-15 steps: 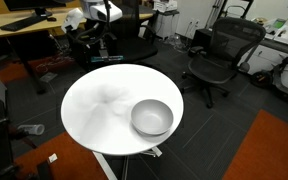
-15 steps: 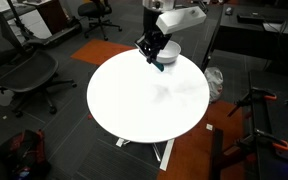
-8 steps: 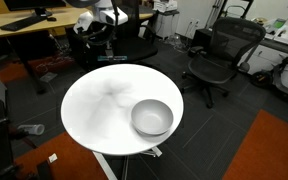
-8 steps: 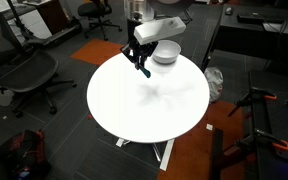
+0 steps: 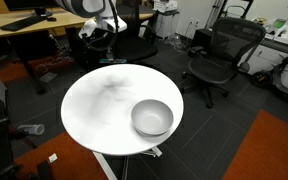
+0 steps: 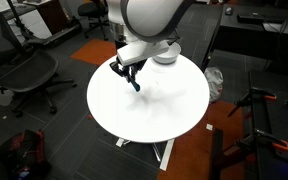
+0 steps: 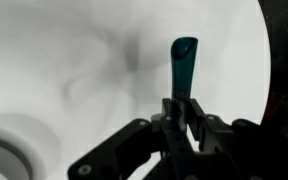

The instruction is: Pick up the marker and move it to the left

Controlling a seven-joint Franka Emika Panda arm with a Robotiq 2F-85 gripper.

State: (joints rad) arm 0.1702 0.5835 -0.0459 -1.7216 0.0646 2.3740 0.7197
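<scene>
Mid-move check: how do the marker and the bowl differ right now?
The marker is a thin stick; the bowl is round and far wider. The marker's visible end is teal; the bowl is grey. The marker is clamped in the gripper; the bowl sits free on the table. Both are over the same white table.

Bowl (image 5: 152, 118) on table (image 5: 92, 108), marker (image 7: 182, 62) in gripper (image 7: 181, 106)

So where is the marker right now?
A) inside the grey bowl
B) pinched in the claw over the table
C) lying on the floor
B: in the wrist view the claw is shut on the marker, teal end poking out over the white table.
</scene>
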